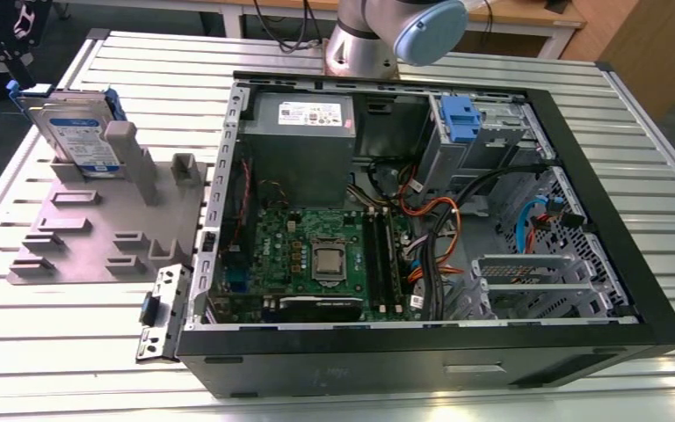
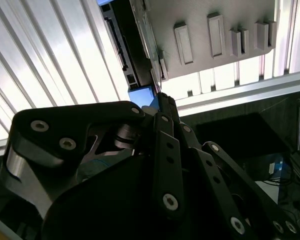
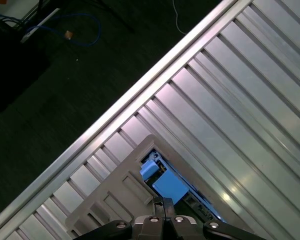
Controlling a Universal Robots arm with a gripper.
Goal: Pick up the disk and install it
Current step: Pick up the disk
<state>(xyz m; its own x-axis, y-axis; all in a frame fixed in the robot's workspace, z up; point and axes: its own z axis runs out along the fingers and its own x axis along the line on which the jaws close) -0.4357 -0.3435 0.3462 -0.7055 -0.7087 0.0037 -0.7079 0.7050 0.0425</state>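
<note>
Across the ribbed aluminium tabletop (image 1: 68,352) we see the open black steel computer case (image 1: 431,356) lying on its side, and toward the exterior view's left the flat grey plastic holder (image 1: 80,233). Upright in a slot of that holder stands the disk (image 1: 80,132), a silver rectangular drive with blue plastic rails, not yet lifted. In the first wrist view our black gripper (image 3: 162,201) hangs just above its blue top edge, jaws pressed together and holding nothing. We judge the pick-up is still to come. Grasping calls for jaws spread to straddle the thin edge.
</note>
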